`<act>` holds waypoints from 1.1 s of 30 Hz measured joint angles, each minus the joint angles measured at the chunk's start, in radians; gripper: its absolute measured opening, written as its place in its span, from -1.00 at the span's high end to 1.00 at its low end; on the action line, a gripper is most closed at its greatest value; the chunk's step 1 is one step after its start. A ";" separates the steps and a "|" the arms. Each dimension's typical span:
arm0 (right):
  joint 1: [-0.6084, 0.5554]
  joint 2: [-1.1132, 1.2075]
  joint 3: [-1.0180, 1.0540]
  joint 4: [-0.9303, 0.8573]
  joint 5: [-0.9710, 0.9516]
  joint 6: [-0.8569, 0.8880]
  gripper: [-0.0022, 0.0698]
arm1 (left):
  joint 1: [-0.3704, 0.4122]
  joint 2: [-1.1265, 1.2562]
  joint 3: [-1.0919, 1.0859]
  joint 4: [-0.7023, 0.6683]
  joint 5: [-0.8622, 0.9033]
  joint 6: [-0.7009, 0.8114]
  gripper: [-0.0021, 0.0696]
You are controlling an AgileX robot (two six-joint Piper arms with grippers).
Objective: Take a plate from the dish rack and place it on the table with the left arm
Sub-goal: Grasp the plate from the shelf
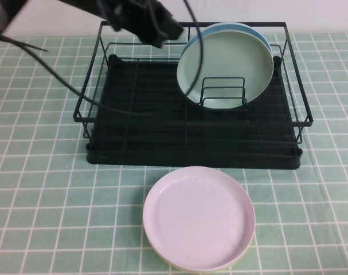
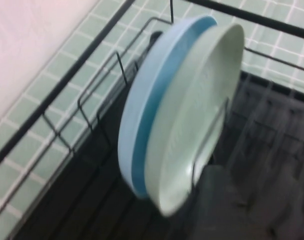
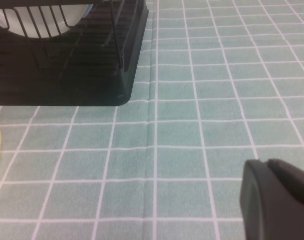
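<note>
Plate first: we see the pale mint-green one standing on edge in the small upright wire holder of the dish rack, its face turned toward us, with a light blue plate pressed just behind it. A pale pink plate already lies flat on the tabletop in front of the rack.

We judge the mint plate to be rigid, fairly light and smooth, probably plastic or melamine, so it should not flex but could slip between hard pads. The best hold looks to us like the upper rim, pinching front and back of the raised lip where it clears the holder wires, then lifting straight up so the blue plate is not dragged along.

Our left claw hangs above the rack's back left part, near the plate's upper left edge and apart from it; it is open, though we cannot tell how far or whether it is moving. Our right claw shows only as a dark tip over bare tiles, well apart from the rack, and it is shut on nothing.

From above we get the whole layout, but the two stacked plates nearly merge. From the left wrist we see them edge-on: the mint rim and the blue rim sit touching, with little room for a finger between.
</note>
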 joint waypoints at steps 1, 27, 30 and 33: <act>0.000 0.000 0.000 0.000 0.000 0.000 0.99 | -0.014 0.022 -0.013 0.002 -0.021 0.002 0.04; 0.000 0.000 0.000 0.000 0.000 0.000 0.99 | -0.139 0.201 -0.023 0.038 -0.377 0.046 -0.34; 0.000 0.000 0.000 0.000 0.000 0.000 0.99 | -0.139 0.219 -0.023 0.038 -0.386 0.046 -0.34; 0.000 0.000 0.000 0.000 0.000 0.000 0.99 | -0.139 0.235 -0.023 0.038 -0.406 0.046 -0.34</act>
